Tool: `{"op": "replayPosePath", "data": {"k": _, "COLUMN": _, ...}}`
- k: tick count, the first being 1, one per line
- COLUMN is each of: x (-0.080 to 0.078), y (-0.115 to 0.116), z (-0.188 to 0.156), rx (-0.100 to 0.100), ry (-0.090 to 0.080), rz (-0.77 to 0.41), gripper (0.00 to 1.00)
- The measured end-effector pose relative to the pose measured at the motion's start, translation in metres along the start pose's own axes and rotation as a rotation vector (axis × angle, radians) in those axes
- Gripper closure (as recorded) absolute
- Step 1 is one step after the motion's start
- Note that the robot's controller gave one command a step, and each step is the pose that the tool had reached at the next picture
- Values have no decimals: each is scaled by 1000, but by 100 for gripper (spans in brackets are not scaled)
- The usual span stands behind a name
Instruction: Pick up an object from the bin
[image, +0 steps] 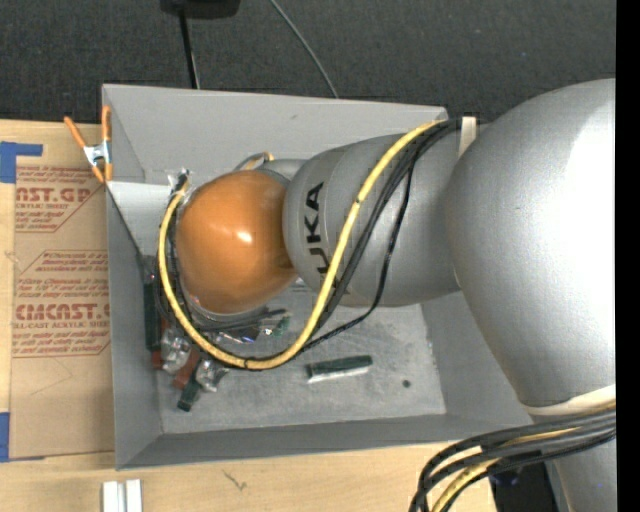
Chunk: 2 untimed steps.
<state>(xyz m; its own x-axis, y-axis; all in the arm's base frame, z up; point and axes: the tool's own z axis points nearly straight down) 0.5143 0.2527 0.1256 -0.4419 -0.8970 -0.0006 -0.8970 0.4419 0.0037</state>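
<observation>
The arm's orange wrist cover (235, 245) hangs over the left side of the bin (300, 115). The gripper (193, 360) is low over a heap of small things (168, 350) by the left wall, toward the near corner. Whether it is released or clenched cannot be told. 1 dark green pen-like stick (338, 369) lies apart to the right on the floor, its long axis left-right and its right end tipped slightly far.

Saw a silver-grey arm (420, 240) with fat rounded links and black "KUKA" lettering (316, 228) on the wrist link. Glossy orange dome cover (235, 240) at the end — yellow cable (262, 362) and black cables (392, 215) strung along it.
</observation>
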Motion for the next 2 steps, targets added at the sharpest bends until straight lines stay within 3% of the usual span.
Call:
{"op": "replayPosePath", "data": {"k": 1, "x": -4, "y": -1, "z": -48, "rx": 5, "ry": -4, "rz": 0, "gripper": 100}}
{"op": "replayPosePath", "data": {"k": 2, "x": -1, "y": 1, "z": -36, "rx": 1, "ry": -2, "rz": 1, "gripper": 100}}
